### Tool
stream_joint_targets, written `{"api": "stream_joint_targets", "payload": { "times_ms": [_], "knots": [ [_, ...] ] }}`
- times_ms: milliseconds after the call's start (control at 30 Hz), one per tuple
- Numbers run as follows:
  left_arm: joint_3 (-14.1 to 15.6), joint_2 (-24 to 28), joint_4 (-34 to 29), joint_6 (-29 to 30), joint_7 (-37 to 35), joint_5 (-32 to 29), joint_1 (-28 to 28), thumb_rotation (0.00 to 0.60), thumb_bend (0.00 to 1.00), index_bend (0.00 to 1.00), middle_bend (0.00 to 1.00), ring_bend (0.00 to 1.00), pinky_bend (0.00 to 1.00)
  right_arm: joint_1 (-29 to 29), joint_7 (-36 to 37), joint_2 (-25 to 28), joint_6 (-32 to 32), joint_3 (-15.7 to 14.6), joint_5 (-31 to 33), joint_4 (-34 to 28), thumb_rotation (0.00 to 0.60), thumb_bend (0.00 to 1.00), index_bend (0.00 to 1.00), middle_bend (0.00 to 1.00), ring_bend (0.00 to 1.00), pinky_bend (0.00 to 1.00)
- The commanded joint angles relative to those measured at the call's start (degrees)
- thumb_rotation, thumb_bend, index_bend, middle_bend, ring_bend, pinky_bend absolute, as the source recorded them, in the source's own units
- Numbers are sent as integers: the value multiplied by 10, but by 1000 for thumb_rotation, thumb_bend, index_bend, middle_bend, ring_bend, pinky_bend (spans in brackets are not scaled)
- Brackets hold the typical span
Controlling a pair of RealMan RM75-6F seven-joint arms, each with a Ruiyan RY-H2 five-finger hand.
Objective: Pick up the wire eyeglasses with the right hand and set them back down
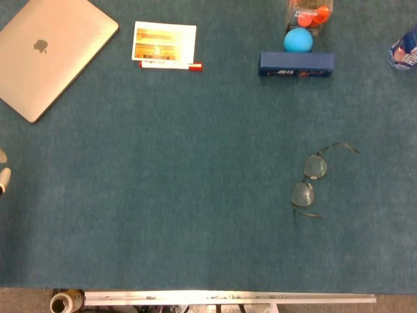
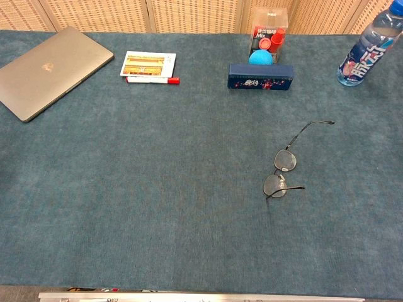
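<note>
1. Nearest the lens: metal rail (image 1: 228, 298) along the table's 6 o'clock edge, with a roll of tape (image 1: 65, 302) at its 7 o'clock end.
2. Lying on the teal table cover (image 1: 169, 195) at about 4 o'clock from centre: wire eyeglasses (image 1: 311, 179), lenses side by side, both temples unfolded, the far one reaching toward 1 o'clock. Touched by nothing, well apart from every other thing.
3. Barely showing at the 9 o'clock edge of the head view: pale tips of the left hand (image 1: 3, 176). Too little visible to tell whether released, clenched or grasping.
4. Out of both views: right hand.
5. Closed at 10 o'clock: silver laptop (image 2: 50, 69), set at an angle to the table edge.
6. Flat at 11 o'clock: printed card (image 2: 148, 63), with a red marker (image 2: 153, 80) just beside its near edge.
7. Lined up at 12 to 1 o'clock: dark blue box (image 2: 261, 77), a blue ball (image 2: 261, 58) just behind it, and behind that a clear box (image 2: 271, 28) holding red pieces.
8. Standing upright at 2 o'clock: plastic bottle (image 2: 368, 53) with a blue label.
</note>
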Motion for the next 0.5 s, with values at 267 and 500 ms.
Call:
{"api": "stream_joint_targets", "payload": {
  "times_ms": [267,500],
  "knots": [
    [2,-1,0,1,3,0,2,600,279,527,548,417,587,5,5,-5,-9,-3,-1,2,600,365,622,537,415,559],
    [2,1,-3,2,1,3,2,600,279,527,548,418,587,3,11,-25,7,-13,-30,7,600,358,622,537,415,559]
  ]
}}
